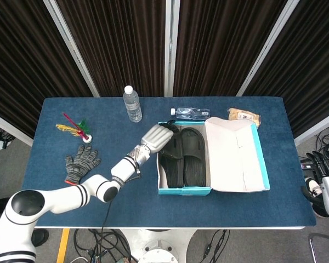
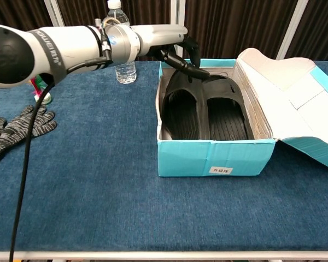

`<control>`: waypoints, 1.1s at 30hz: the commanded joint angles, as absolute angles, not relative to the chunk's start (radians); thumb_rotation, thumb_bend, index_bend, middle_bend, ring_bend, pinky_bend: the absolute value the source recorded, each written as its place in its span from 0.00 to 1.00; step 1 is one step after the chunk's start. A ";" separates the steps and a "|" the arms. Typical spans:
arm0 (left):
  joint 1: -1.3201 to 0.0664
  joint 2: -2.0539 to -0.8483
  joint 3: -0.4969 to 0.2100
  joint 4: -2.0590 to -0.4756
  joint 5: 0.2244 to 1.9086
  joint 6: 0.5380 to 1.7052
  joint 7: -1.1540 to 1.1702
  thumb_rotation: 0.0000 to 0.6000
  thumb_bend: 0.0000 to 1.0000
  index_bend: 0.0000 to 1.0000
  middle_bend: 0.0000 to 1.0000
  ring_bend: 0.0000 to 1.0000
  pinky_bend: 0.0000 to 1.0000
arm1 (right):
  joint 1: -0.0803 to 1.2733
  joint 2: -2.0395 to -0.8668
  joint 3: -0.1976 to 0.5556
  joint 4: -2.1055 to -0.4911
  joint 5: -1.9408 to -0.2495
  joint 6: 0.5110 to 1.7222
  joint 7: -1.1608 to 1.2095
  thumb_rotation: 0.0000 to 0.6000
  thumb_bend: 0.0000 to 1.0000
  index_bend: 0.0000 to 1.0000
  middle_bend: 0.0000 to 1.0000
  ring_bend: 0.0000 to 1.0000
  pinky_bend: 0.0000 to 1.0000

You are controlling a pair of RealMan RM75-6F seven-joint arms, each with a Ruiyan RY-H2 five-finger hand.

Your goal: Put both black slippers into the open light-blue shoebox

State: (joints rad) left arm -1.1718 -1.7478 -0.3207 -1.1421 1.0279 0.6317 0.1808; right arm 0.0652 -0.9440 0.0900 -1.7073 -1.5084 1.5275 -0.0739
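Note:
Both black slippers lie side by side inside the open light-blue shoebox (image 1: pixel 183 190) (image 2: pixel 216 155): the left slipper (image 1: pixel 171 161) (image 2: pixel 180 112) and the right slipper (image 1: pixel 195 159) (image 2: pixel 228 112). My left hand (image 1: pixel 156 135) (image 2: pixel 177 48) reaches over the box's far left corner. Its fingers (image 2: pixel 194 68) are stretched out and touch the top of the left slipper's strap, gripping nothing. The box lid (image 1: pixel 238 159) lies folded open to the right. My right hand (image 1: pixel 321 164) hangs off the table's right edge, fingers apart and empty.
An upright water bottle (image 1: pixel 132 104) (image 2: pixel 118 33) stands behind the left arm. A second bottle (image 1: pixel 191 113) lies behind the box, a snack packet (image 1: pixel 244 114) beside it. A grey knit glove (image 1: pixel 80 163) (image 2: pixel 16 128) and a feathered shuttlecock (image 1: pixel 77 127) lie at the left.

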 commanded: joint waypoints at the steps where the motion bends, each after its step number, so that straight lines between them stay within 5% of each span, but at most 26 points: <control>1: -1.200 -1.771 -0.302 -1.107 0.983 0.608 0.230 0.37 0.00 0.33 0.24 0.04 0.20 | 0.064 -0.945 0.090 -1.704 -1.507 1.528 -0.071 1.00 0.12 0.12 0.12 0.06 0.14; 14: -1.205 -1.773 -0.270 -1.120 0.837 0.615 0.300 0.37 0.00 0.33 0.26 0.04 0.19 | 0.059 -0.947 0.088 -1.700 -1.514 1.537 -0.063 1.00 0.12 0.12 0.12 0.06 0.14; 25: -0.988 -1.592 -0.318 -1.430 1.008 0.883 0.064 0.39 0.00 0.32 0.26 0.04 0.20 | 0.055 -0.952 0.087 -1.681 -1.511 1.537 -0.032 1.00 0.12 0.12 0.12 0.06 0.14; 33: -0.743 -1.407 -0.197 -1.587 1.127 1.125 0.033 0.76 0.00 0.33 0.27 0.05 0.20 | 0.058 -0.970 0.083 -1.635 -1.485 1.503 0.029 1.00 0.12 0.12 0.13 0.06 0.14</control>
